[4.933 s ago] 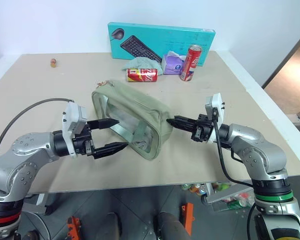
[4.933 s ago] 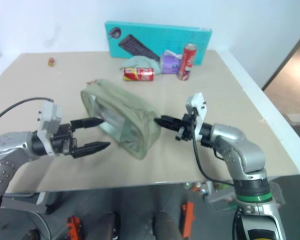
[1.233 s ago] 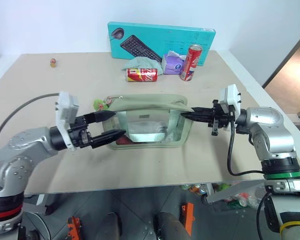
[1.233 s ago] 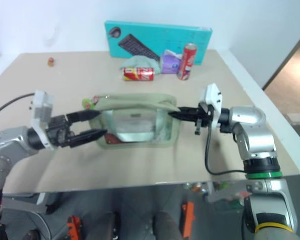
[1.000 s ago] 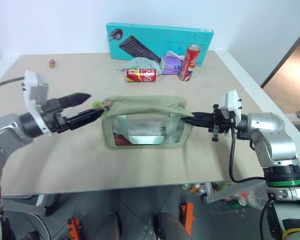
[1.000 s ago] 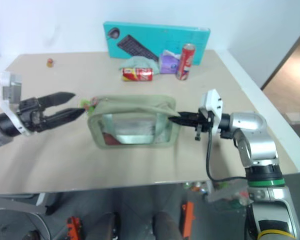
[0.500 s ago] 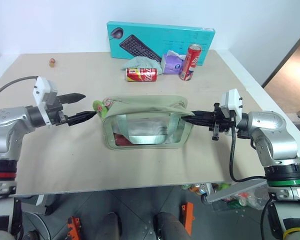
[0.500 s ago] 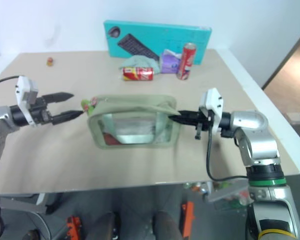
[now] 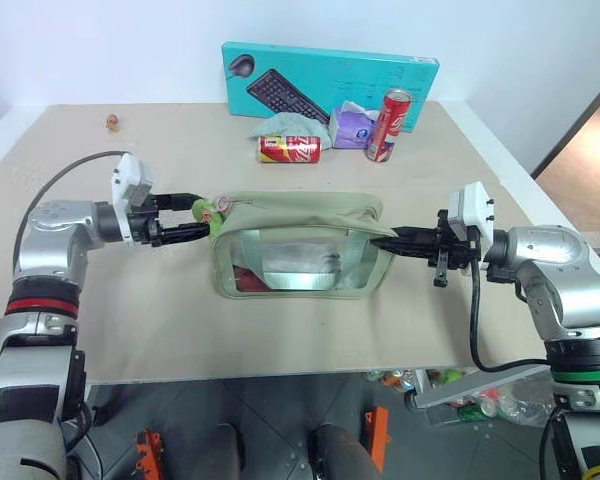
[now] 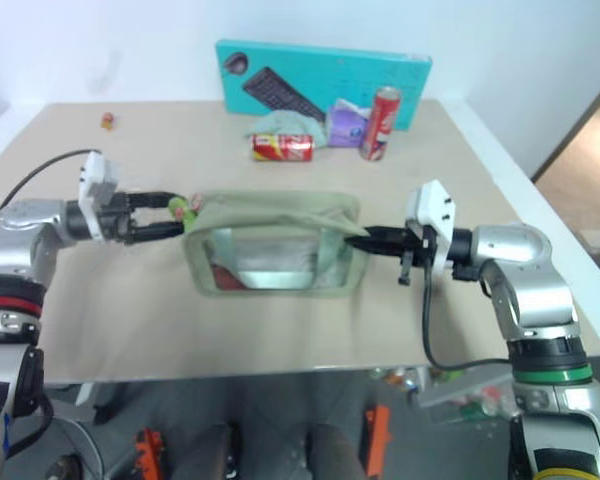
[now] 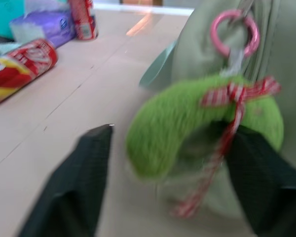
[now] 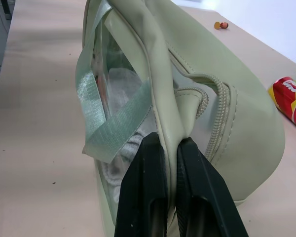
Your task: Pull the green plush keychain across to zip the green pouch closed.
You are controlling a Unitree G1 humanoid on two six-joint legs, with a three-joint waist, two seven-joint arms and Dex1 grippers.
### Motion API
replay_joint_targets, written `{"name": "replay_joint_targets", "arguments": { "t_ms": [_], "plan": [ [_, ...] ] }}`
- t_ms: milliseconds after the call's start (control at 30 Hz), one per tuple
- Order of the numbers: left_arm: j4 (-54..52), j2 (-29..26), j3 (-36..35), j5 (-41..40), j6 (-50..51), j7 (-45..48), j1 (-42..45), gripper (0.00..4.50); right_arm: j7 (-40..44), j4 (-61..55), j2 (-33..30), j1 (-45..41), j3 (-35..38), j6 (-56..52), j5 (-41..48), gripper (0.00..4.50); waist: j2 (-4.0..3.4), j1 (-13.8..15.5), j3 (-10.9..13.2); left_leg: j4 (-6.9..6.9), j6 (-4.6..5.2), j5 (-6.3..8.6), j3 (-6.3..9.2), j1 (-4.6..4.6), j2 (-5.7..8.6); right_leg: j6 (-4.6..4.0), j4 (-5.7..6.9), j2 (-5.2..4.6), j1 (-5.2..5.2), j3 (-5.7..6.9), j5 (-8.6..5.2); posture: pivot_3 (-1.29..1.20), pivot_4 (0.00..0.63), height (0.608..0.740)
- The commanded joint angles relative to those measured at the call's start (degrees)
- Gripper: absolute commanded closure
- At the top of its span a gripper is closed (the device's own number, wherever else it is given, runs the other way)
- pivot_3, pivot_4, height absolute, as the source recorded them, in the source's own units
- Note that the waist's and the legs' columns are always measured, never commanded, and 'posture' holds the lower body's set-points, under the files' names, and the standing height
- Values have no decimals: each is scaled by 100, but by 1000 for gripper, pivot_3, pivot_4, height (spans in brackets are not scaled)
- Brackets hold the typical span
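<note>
Left gripper [image 9: 202,218] straddles the green plush keychain [image 11: 197,123], fingers parted either side of it.
Right gripper [image 12: 170,148] is clamped on the opposite end seam of the green pouch [image 9: 300,250] standing between both on the desk [image 9: 280,320].

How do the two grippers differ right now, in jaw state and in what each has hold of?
The right gripper is shut, pinching a fold at the end of the green pouch; the left gripper has its fingers apart, one on each side of the green plush keychain, not yet clamped on it. The right one sits at the pouch's right end, the left one at its left end. Both point inward toward the pouch.
</note>
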State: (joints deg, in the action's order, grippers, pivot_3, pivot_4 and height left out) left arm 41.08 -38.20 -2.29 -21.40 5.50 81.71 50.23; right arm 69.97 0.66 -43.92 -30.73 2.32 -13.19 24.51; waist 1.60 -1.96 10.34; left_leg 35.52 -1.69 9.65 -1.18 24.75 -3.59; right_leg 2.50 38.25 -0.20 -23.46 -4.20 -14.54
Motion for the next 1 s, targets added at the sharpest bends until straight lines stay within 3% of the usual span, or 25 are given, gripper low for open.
{"name": "replay_joint_targets", "arguments": {
  "t_ms": [33, 200, 233, 633, 867, 1000],
  "plan": [
    [35, -24, -238, -112, 76, 65, 212, 2656, -21, -164, -163, 36, 202, 7, 20, 4500, 0, 2, 0, 0, 0, 0, 0, 0, 0, 0, 0, 0, 0, 0, 0, 0, 150, 740],
    [-124, -58, -322, -194, 325, 116, 211, 4326, -8, -96, -170, 32, 150, 55, -20, 4500, 0, 4, 0, 0, 0, 0, 1, 0, 0, 0, 0, 0, 0, 0, 0, 0, 150, 740],
    [-199, -87, -350, -223, 405, 130, 193, 4476, -3, -78, -168, 27, 141, 65, -29, 4500, 0, 4, 0, 0, 0, 0, 1, 0, 0, 0, 0, 0, 1, 0, 0, 0, 150, 740],
    [-2475, -580, -867, -1061, 2185, -242, -330, 4476, 67, 162, -106, -36, 45, 216, -96, 4500, 2, -38, 1, -1, 0, 0, 6, 2, -1, -1, 3, 1, -2, 2, -1, 0, 150, 740],
    [-2735, -754, -579, -554, 1636, -365, -864, 4476, 154, 383, -56, -186, -36, 330, -154, 4500, -3, -44, -2, 1, -1, -2, 7, -13, 1, 2, 4, -3, 14, 3, 0, 0, 150, 740],
    [-2886, -614, -624, -701, 1702, -498, -882, 4476, 175, 426, -48, -212, -47, 355, -172, 4500, -3, -35, -1, 11, -1, -4, 8, -8, 1, 3, 4, -3, 14, 4, 6, 0, 150, 740]
  ]
}}
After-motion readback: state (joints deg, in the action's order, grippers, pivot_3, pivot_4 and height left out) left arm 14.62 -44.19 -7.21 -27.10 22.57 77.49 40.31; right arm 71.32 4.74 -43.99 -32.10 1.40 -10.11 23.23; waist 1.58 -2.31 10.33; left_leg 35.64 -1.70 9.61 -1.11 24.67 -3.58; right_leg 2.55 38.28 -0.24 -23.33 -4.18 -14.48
